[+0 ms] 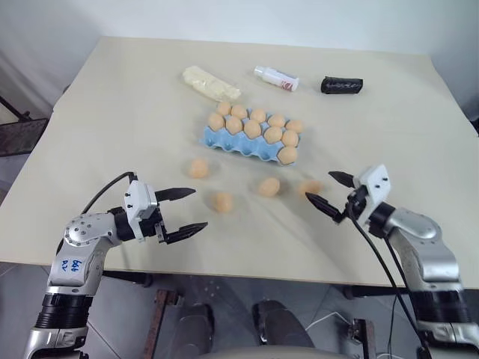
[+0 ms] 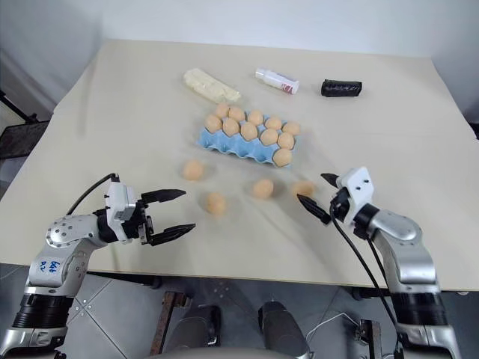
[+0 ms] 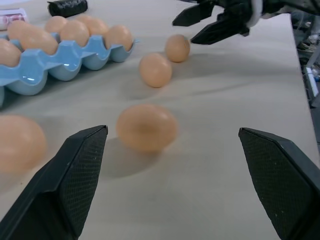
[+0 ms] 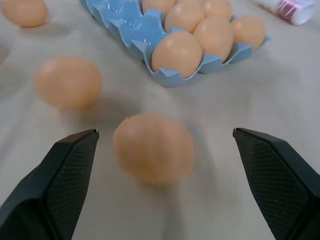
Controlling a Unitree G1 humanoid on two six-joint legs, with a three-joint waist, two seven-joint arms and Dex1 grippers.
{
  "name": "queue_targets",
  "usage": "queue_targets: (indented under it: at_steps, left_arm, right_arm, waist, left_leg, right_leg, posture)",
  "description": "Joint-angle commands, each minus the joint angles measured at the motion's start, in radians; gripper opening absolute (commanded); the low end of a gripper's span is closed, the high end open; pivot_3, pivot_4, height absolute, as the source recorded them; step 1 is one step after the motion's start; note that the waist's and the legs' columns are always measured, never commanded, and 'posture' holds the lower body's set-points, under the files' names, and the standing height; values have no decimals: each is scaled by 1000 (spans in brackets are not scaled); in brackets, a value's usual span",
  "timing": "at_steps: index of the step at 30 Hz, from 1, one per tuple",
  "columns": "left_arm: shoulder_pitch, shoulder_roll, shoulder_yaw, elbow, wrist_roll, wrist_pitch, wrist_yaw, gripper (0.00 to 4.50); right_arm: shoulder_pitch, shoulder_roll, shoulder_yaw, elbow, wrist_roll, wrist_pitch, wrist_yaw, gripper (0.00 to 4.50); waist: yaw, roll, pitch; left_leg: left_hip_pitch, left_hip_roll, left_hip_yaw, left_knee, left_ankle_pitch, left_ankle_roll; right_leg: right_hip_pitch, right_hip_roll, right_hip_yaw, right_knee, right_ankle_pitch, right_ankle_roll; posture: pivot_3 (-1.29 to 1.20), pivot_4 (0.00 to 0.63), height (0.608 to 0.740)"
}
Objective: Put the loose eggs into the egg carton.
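Loose eggs, four in all, lie on the surface in a ragged row at centre frame, just below the egg carton, whose lower-left cups are vacant. Right gripper, jaws spread wide and empty, points up-left at the rightmost egg; it should straddle the egg evenly before closing gently (a round egg will likely roll if nudged). Left gripper, likewise agape and empty, lies level, aimed rightward at the egg beside it.
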Motion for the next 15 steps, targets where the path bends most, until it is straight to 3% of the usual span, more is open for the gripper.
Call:
queue_targets:
  at_steps: [1,7,15]
  left_arm:
    - [12,2,23,-47,-8,1,22,4500]
    - [39,6,41,-61,-12,7,49,4500]
    - [84,1,97,-68,-20,25,107,4500]
  right_arm:
    - [-46,15,32,75,-26,-51,39,4133]
    - [-76,48,56,104,-25,-79,74,2365]
    - [-125,73,96,-152,25,83,40,2292]
  waist:
    - [2,0,0]
    - [1,1,0]
    - [-10,2,1]
  left_leg:
    - [0,0,0,0,0,0]
    - [0,-1,1,1,0,1]
    - [0,-1,1,0,0,0]
  right_leg:
    - [0,-1,-3,0,0,0]
    - [-1,-8,-15,0,0,0]
    - [-2,-8,-15,1,0,0]
  posture:
    - [0,150,740]
    - [0,150,740]
    - [0,150,740]
